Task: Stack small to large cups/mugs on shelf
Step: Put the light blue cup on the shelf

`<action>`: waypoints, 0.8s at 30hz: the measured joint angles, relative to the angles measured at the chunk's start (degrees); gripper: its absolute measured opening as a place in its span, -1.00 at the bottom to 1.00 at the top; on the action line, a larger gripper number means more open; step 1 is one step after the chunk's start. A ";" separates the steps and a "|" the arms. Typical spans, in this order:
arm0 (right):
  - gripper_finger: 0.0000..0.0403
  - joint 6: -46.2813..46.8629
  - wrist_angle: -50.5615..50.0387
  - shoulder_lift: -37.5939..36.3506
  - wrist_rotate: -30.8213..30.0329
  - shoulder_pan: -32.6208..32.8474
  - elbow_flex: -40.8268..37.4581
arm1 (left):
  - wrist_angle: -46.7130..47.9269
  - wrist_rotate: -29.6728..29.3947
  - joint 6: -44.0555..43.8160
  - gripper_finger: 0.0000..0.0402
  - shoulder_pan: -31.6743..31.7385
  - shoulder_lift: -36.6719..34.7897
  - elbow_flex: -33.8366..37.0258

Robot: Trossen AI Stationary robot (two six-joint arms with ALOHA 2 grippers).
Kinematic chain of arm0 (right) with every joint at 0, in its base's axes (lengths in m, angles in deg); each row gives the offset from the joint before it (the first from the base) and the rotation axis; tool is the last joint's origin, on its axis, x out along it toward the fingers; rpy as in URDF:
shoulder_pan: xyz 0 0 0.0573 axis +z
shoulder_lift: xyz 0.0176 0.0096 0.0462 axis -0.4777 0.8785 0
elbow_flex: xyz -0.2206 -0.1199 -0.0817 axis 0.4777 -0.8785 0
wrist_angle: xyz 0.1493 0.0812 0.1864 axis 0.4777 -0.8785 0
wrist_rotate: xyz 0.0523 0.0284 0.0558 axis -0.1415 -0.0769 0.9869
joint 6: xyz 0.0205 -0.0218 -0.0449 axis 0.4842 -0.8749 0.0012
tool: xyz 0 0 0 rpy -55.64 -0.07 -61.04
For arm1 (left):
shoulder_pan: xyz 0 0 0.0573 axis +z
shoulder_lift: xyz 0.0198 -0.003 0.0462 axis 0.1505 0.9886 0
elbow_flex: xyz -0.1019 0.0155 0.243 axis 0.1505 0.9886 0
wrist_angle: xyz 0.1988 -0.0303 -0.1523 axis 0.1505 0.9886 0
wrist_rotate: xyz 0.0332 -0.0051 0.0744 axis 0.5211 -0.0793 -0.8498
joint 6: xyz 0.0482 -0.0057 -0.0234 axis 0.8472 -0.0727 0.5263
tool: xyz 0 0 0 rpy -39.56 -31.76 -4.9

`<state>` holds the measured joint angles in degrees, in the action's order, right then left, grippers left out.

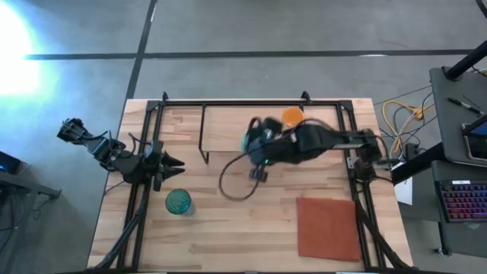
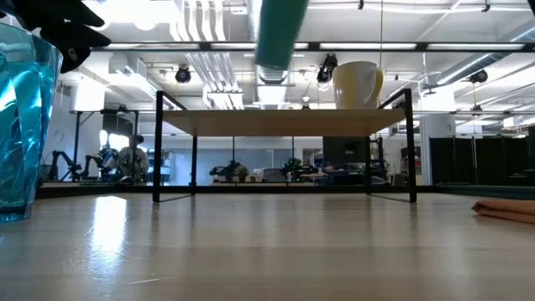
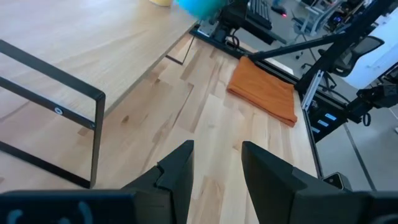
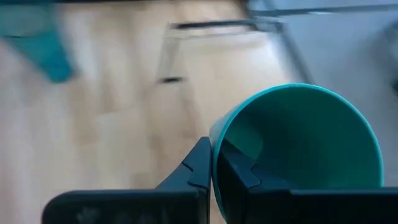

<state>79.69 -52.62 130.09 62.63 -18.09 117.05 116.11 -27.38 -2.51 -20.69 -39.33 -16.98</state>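
The right gripper (image 4: 213, 163) is up over the shelf (image 1: 243, 125), its fingers (image 4: 198, 163) clamped on the rim of the green cup (image 4: 298, 140), one inside the wall and one outside. From above, the cup (image 1: 251, 137) shows at the arm's left end, over the middle of the board, and it's smeared in the picture. From bench height it hangs well clear of the board (image 2: 284, 122), left of the mug (image 2: 357, 84).

The mug (image 1: 292, 116) sits on the shelf's far right part, just beside the arm.

The tumbler (image 1: 179, 202) stands upright on the bench (image 1: 251, 228) at the near left, off the shelf. The left gripper (image 1: 173, 163) waits just beyond it, at the left edge, high over the wood, with its fingers (image 3: 180, 169) spread apart and nothing between them.

A reddish mat (image 1: 328, 227) lies flat at the near right corner. A person (image 2: 132, 157) sits far back in the room.
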 joint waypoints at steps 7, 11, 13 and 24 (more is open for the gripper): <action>-0.96 -5.60 -1.13 0.29 -0.06 -7.73 -0.21 | -1.23 -1.18 0.00 -0.40 0.00 0.01 -0.01; -0.96 -9.24 1.14 2.01 6.39 -10.90 -0.19 | -1.77 -2.40 0.00 -0.40 0.00 0.02 0.00; -0.96 -10.08 -0.13 3.18 7.73 -11.58 -0.19 | -1.80 -2.79 -0.01 -0.40 0.00 0.02 0.00; -0.96 -14.77 -0.54 4.55 7.58 -14.89 -0.99 | -1.68 -2.97 -0.01 -0.40 0.00 0.07 0.00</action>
<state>64.92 -53.16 134.64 70.21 -32.98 116.06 114.42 -30.35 -2.51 -20.69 -39.26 -16.98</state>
